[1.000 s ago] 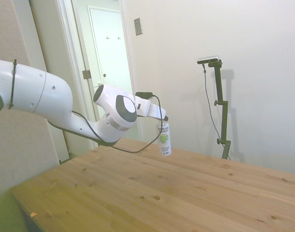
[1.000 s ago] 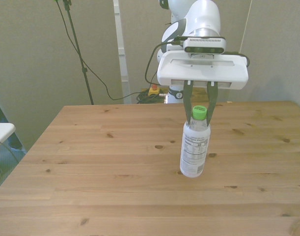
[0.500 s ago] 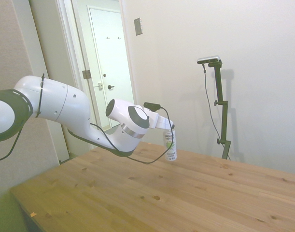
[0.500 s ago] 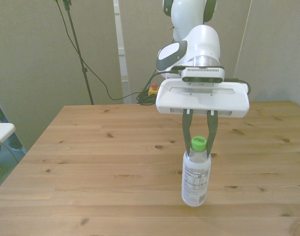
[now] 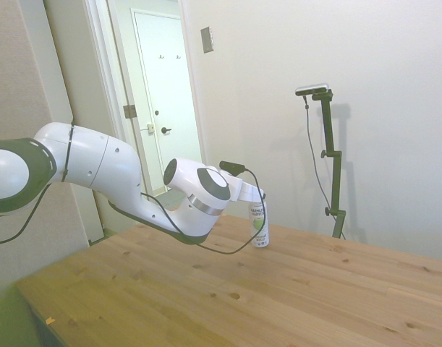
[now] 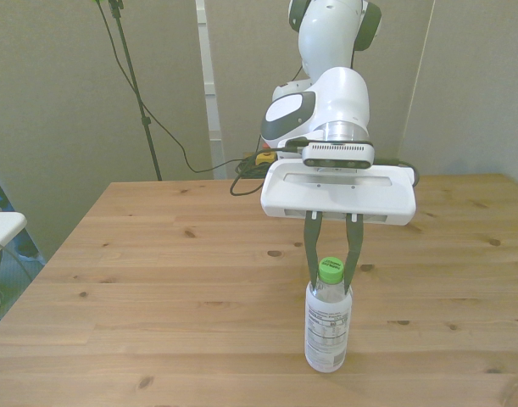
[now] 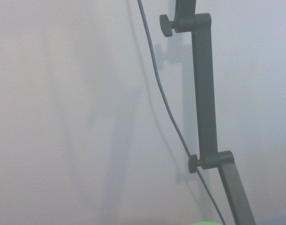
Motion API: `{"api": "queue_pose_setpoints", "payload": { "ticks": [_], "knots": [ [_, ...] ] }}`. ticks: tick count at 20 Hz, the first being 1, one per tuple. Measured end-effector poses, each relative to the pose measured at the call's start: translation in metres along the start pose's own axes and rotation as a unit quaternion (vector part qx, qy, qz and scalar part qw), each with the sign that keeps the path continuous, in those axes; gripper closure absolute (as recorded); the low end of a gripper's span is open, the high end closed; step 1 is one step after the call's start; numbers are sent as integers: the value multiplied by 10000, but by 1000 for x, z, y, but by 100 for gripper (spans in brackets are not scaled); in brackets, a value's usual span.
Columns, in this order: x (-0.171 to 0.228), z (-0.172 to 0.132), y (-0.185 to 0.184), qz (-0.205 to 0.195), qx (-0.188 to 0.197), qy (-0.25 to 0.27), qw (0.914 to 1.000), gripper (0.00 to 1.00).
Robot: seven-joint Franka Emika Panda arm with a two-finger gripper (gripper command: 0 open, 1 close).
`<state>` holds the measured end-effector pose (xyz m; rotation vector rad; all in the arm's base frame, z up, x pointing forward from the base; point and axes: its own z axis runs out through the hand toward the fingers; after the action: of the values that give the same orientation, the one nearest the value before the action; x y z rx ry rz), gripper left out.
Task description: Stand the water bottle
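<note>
Your end effector (image 6: 330, 273) is clamped on the bottle (image 6: 327, 329), one finger (image 6: 310, 251) on each side of the neck just under the green cap (image 6: 330, 269). In the front view the fingers come straight down from the white hand and the bottle hangs plumb below them, upright, cap at 12 o'clock. Its base sits at the surface (image 6: 157, 280), near the edge closest to that camera, at about 6 o'clock from the surface's middle; you cannot tell from this view whether the base is fully resting or just touching. The nutrition panel of the label faces the front camera.

In the side view the bottle (image 5: 259, 225) stands upright on the surface (image 5: 206, 296), with the green round graphic facing that camera and the end effector (image 5: 258, 204) over its top, at 3 o'clock from the arm's white wrist.

The wrist view catches a green sliver of the cap (image 7: 206, 223), and a dark camera stand with a cable against a blurred pale wall.
</note>
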<state>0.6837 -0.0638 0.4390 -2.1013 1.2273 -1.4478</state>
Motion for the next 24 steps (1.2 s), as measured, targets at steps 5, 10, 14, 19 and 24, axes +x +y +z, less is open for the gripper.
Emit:
{"api": "queue_pose_setpoints", "payload": {
  "ticks": [5,10,14,19,24],
  "knots": [
    [-1,0,7,52,-54,-5,10000,0],
    [1,-2,10,71,-46,-12,10000,0],
    [1,-4,11,88,-54,-21,9999,0],
    [0,-6,10,106,-44,-45,9999,0],
    [2,-25,-4,233,-5,-94,9997,0]
  ]
}}
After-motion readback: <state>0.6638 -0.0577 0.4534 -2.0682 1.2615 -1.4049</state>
